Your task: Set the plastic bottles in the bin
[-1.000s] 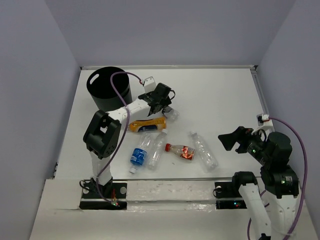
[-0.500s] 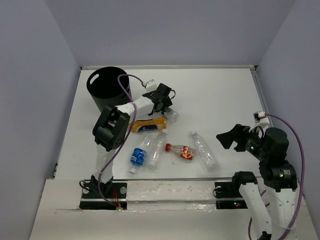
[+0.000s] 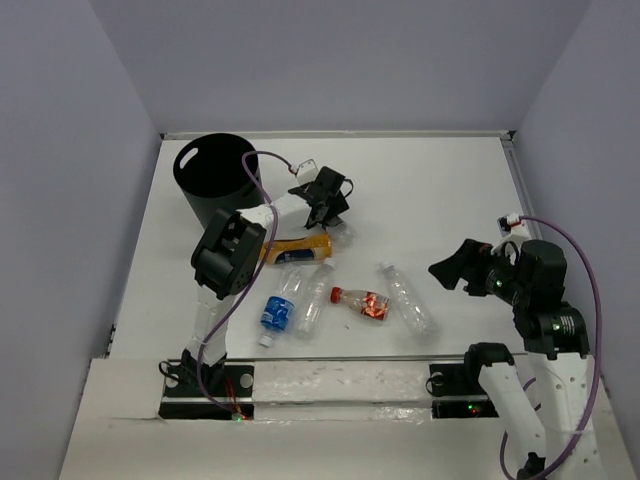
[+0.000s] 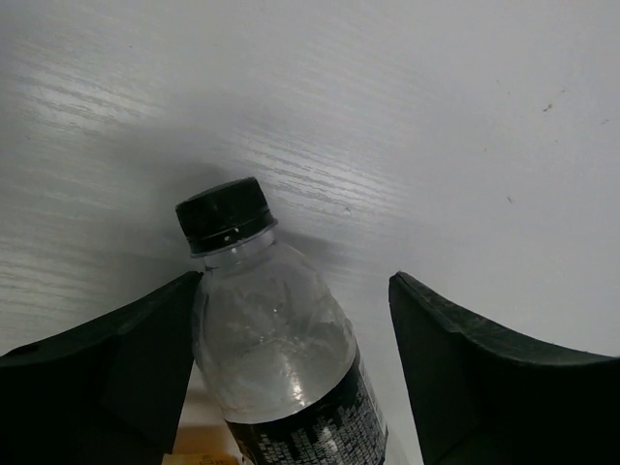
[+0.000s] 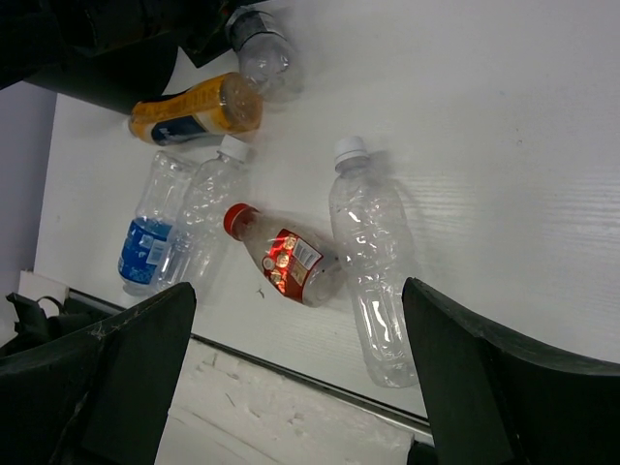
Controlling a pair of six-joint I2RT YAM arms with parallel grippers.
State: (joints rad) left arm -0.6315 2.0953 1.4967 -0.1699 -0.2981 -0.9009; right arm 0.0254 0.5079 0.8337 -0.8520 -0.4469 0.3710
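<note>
Wide open is how the left gripper is held, with a black-capped bottle lying between its fingers. One finger is pressed close to the bottle's side and the other is kept apart, so nothing is squeezed. From above, the orange bottle is seen just at seven o'clock of this gripper, and the bin is found at nine o'clock, standing upright near the far left corner of the table. The right gripper is also opened wide and nothing is held in it. At nine o'clock of it a long clear bottle is laid flat, then the red-capped bottle, then a thin clear bottle and the blue-labelled bottle side by side.
</note>
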